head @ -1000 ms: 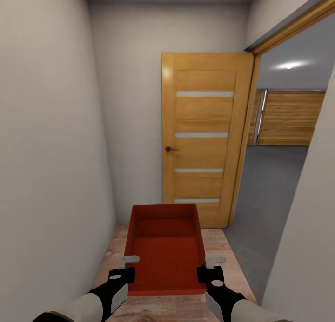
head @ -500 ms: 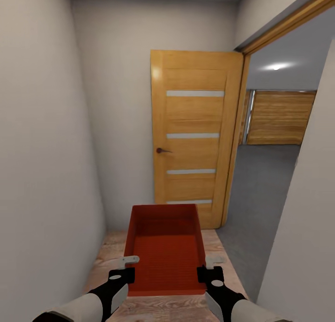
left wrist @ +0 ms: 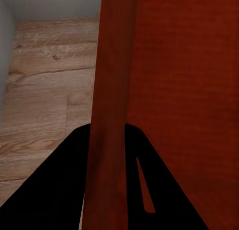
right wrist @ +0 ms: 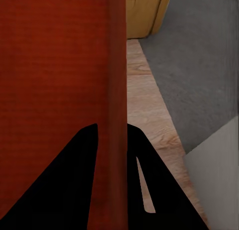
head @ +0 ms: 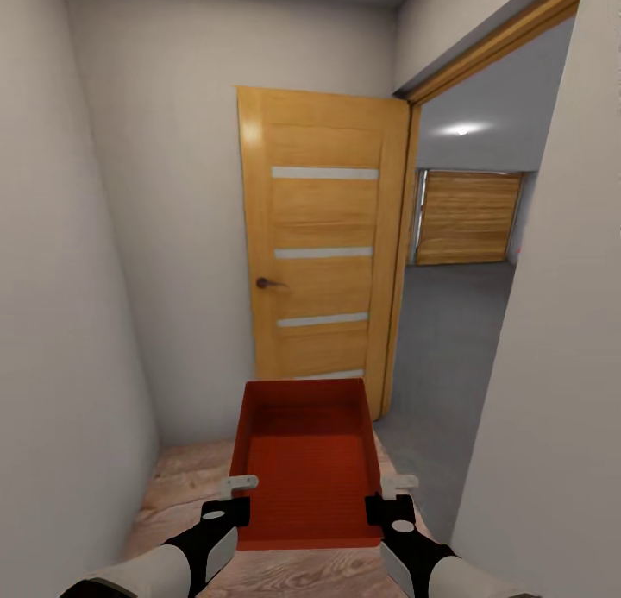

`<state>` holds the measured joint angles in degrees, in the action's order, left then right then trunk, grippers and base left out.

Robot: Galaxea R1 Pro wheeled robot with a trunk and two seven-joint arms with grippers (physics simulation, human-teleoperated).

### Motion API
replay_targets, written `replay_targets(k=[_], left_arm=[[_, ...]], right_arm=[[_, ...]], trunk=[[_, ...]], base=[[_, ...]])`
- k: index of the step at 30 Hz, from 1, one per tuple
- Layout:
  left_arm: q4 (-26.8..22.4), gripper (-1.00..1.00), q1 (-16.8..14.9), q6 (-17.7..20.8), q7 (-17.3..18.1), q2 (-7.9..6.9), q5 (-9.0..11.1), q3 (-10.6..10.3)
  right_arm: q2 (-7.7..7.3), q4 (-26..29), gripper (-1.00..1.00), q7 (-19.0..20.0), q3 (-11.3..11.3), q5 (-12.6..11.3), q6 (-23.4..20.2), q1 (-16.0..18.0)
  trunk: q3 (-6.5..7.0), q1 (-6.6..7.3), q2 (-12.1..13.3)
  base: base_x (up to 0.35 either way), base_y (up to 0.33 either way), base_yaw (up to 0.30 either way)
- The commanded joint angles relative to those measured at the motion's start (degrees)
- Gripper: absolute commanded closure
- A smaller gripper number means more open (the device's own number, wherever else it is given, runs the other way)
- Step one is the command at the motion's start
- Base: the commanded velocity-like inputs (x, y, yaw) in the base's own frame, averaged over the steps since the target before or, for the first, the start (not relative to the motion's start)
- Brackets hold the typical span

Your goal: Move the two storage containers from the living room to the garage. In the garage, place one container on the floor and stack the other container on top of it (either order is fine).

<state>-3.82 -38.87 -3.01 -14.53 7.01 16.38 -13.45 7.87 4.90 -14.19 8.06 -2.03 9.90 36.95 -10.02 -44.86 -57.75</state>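
Note:
I carry one orange-red storage container (head: 306,460) in front of me, level above the wood-plank hallway floor (head: 181,486). My left gripper (head: 235,503) is shut on its left wall (left wrist: 109,115), and my right gripper (head: 386,503) is shut on its right wall (right wrist: 117,90). Through the doorway on the right lies the garage's dark grey concrete floor (head: 448,339), with a wooden panel door (head: 466,217) at the back. The second container is out of view.
An open wooden door (head: 323,244) with pale stripes stands ahead, beside the doorway. A grey wall (head: 52,322) runs close on my left, and another wall (head: 561,391) juts in at the right of the opening. The hallway is narrow.
The whole head view has swung to the right: the door and doorway have shifted left in the picture and about as much of the garage floor shows as before. Both grippers keep the same hold on the container.

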Motion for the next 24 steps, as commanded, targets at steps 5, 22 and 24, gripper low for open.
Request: replay_targets(k=[5,22,24], left_arm=[[-0.12,1.00,-0.07,-1.73,-0.67,-1.30,-0.31,2.84],[-0.13,1.00,-0.07,-1.65,0.52,-1.56,-0.28,2.91],[-0.13,1.00,-0.07,-1.68,0.54,-1.56,-0.29,2.91]], right_arm=[[0.04,-0.15,1.00,0.30,-2.70,-0.43,-0.06,0.09],[0.04,-0.15,1.00,0.30,-2.70,-0.43,-0.02,0.10],[0.04,-0.15,1.00,0.30,-2.70,-0.42,0.01,0.11]], trunk=[[-0.08,-0.03,-0.06],[-0.08,-0.03,-0.06],[-0.08,-0.03,-0.06]], base=[[0.249,0.222,-0.278],[0.250,0.225,-0.278],[0.250,0.226,-0.281]])
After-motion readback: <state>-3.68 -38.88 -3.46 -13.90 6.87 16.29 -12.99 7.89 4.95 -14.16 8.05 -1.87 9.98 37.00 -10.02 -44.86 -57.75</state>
